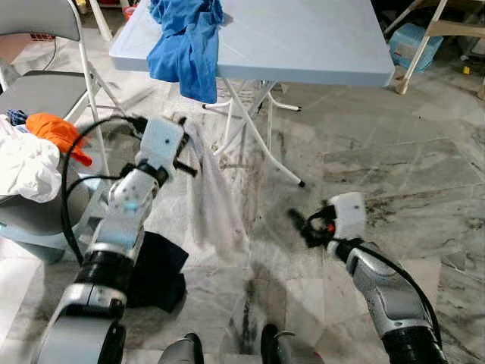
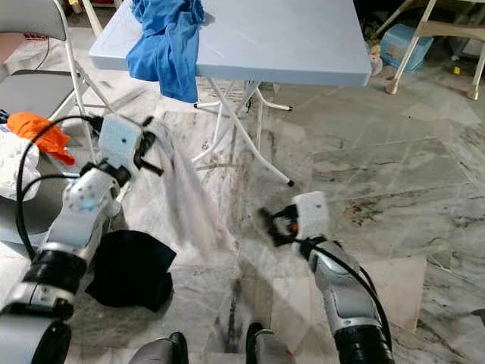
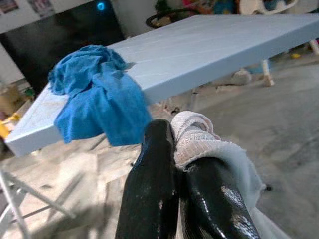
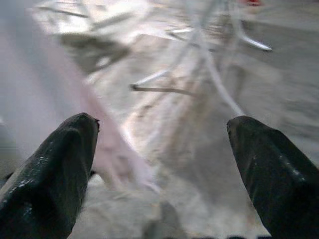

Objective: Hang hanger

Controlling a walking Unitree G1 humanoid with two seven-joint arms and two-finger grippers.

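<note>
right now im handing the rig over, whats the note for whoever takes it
Left pincer: shut on the white garment, held up above the marble floor; the cloth hangs limp below it.
Right pincer: open, empty, low over the floor near the garment's lower edge.
Nearby: blue cloth draped on the folding table; dark garment on the floor; orange and white clothes piled at the robot's left.
Done: white garment lifted.
Left: I can't make out a hanger; hanging not yet done.

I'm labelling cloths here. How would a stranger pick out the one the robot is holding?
Start at the light blue folding table. Below its near edge, the left end effector is shut on a pale white cloth that hangs toward the floor. Unlike the blue cloth draped on the table, it is off-white.
</note>
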